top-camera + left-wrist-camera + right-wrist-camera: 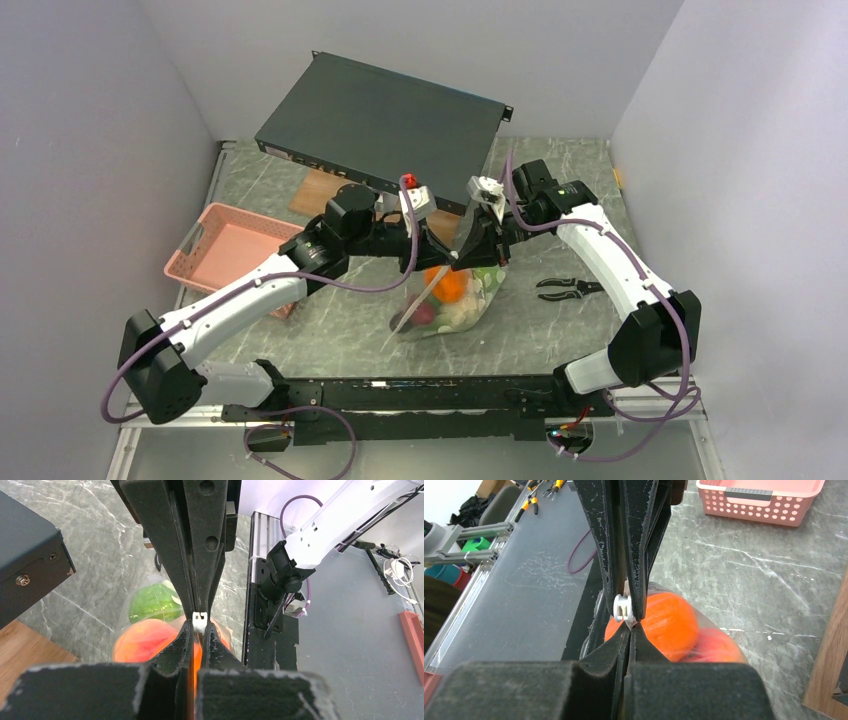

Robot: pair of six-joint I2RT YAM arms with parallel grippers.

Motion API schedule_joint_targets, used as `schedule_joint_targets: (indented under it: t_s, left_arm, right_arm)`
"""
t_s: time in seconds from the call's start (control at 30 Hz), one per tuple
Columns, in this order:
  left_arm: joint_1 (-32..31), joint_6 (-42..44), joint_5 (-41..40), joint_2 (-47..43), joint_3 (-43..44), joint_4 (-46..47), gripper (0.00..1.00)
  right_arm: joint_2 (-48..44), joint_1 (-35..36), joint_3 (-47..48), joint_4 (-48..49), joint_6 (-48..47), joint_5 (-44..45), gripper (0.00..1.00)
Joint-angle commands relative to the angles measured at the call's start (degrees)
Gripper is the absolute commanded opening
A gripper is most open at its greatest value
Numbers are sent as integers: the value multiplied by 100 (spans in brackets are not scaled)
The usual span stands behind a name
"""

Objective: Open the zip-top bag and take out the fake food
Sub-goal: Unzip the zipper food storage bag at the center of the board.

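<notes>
The zip-top bag (440, 308) hangs above the table middle, pinched at its top edge by both grippers, tip to tip. My left gripper (446, 256) (199, 630) is shut on the zip strip, with the white slider (199, 621) (622, 608) at its fingertips. My right gripper (472, 256) (630, 626) is shut on the strip right beside the slider. The fake food lies inside the bag: an orange ball (450, 285) (671, 622), a red-pink fruit (145, 640) (719, 650) and a green piece (152, 602). The lower pieces blur together behind the plastic.
A pink mesh basket (235, 250) (759, 500) stands at the left. Black pliers (565, 290) lie to the right of the bag. A black rack box (385, 130) (30, 575) rests tilted at the back over a wooden board (315, 190) (829, 670).
</notes>
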Motion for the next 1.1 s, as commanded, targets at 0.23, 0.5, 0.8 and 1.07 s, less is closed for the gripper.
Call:
schedule_joint_targets:
  t_s: [0.23,0.5,0.8,1.07]
  left_arm:
    - [-13,24,103,-369,-98,-146,0]
    - [-16,-347,225,-247,-12,-326,0]
    - [-167,-1005,-697,-74,521,-1381,0]
    - [-258,-1072,-1521,549,1808,-3008,0]
  right_arm:
    - [-115,-232,232,17,-72,-85,0]
    - [-146,-292,215,597,622,154,0]
    - [-151,-240,283,1548,1836,613,0]
    - [-126,-208,557,2083,2756,823,0]
